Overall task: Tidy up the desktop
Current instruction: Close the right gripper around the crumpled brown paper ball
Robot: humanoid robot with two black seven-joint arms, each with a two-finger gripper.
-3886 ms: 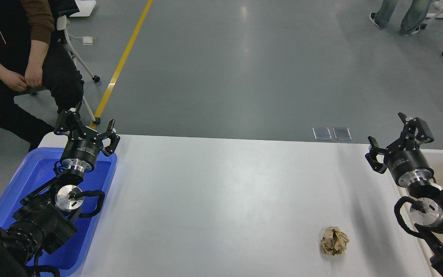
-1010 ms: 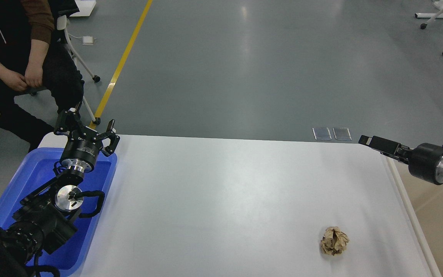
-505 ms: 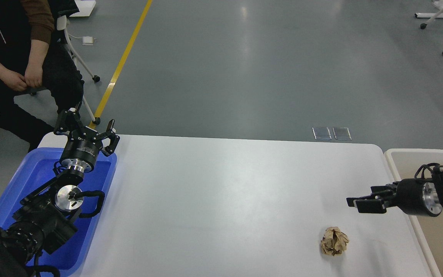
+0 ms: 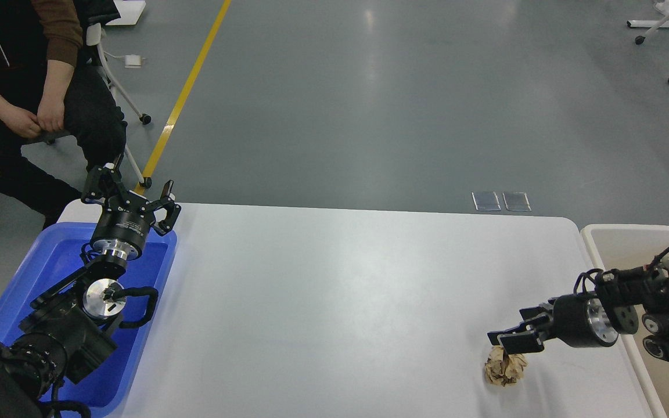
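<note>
Left gripper [image 4: 131,194] spread wide above blue tray [image 4: 21,278]. White table [image 4: 334,302] across the middle, bearing crumpled paper ball [image 4: 504,369] near front right. Right gripper [image 4: 509,339] just over ball, fingers apart. Beige tub [image 4: 630,235] far right.

arms: matte black, looped black cables beside the wrists
wrists: polished silver rings
left gripper [image 4: 131,194]: black, two-fingered
right gripper [image 4: 509,339]: black

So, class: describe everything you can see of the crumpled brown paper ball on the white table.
The crumpled brown paper ball is a tan, creased, roughly round wad of paper. It rests near the front right of the large white desktop. The right end effector sits just above its top edge; whether they touch is unclear.
</note>
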